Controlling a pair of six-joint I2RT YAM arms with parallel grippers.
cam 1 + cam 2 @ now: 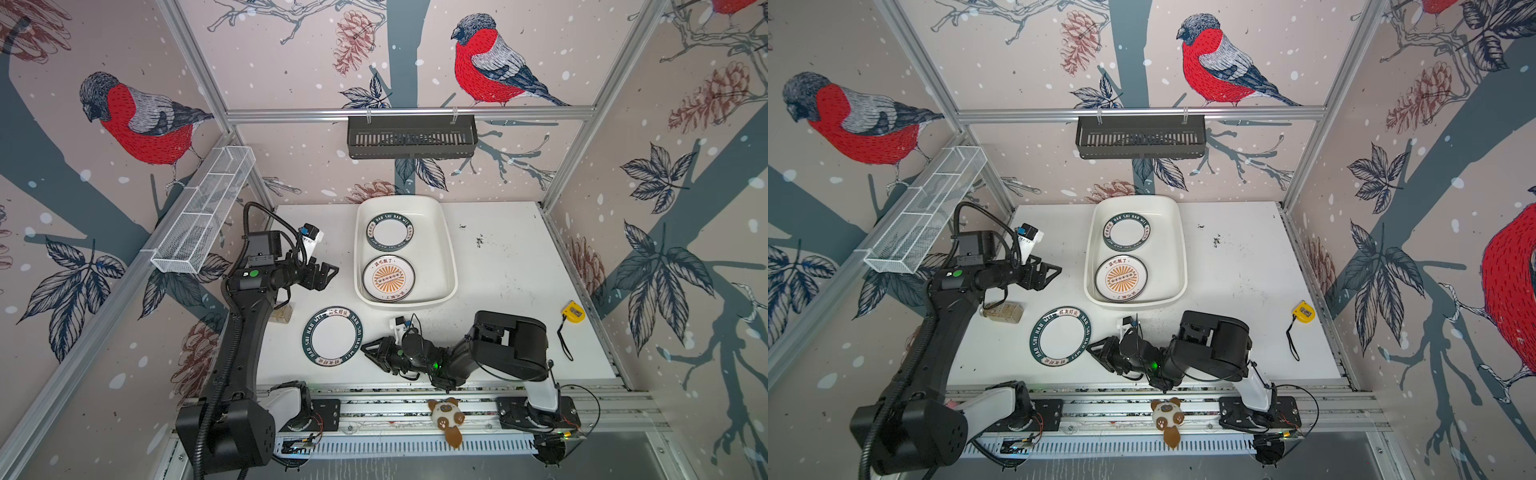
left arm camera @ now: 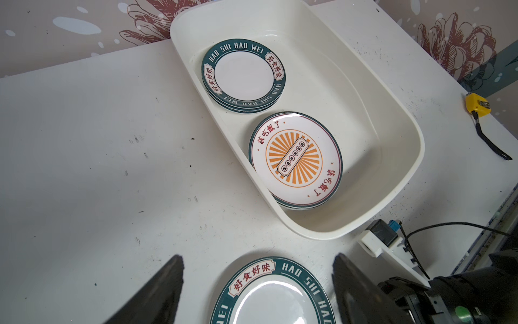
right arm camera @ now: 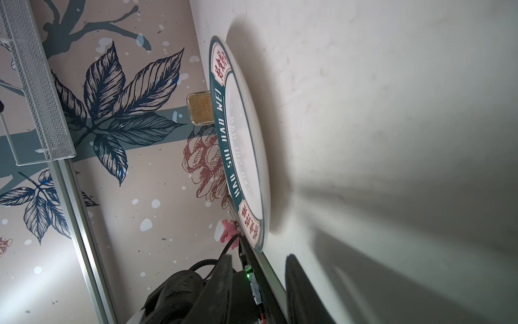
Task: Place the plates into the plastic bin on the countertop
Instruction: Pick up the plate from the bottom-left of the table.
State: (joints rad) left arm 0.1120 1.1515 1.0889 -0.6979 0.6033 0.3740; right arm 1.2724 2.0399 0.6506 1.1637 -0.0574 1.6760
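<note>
At the right end effector (image 1: 368,351): jaws parted by a modest gap, nothing between them, one finger low against the surface (image 1: 498,270) and its twin above. Tips just short of the right edge of the green-rimmed plate (image 1: 331,336); whether touching that edge, cannot tell.

At the left end effector (image 1: 327,277): jaws spread wide and empty, hanging above the surface, left of the plastic bin (image 1: 451,249) and beyond the far edge of that same plate.

Green-rimmed plate flat on the surface, near and left of the bin, apart from it.

Inside the bin, two piles in a row along its length: green-rimmed stack (image 1: 390,232) in the far half, sunburst stack (image 1: 388,279) in the near half, close to the left wall.

Farther out, a small jar (image 1: 1003,311) lying under the left arm, a yellow tape measure (image 1: 572,312) near the right edge, a plush toy (image 1: 446,417) on the front rail.
</note>
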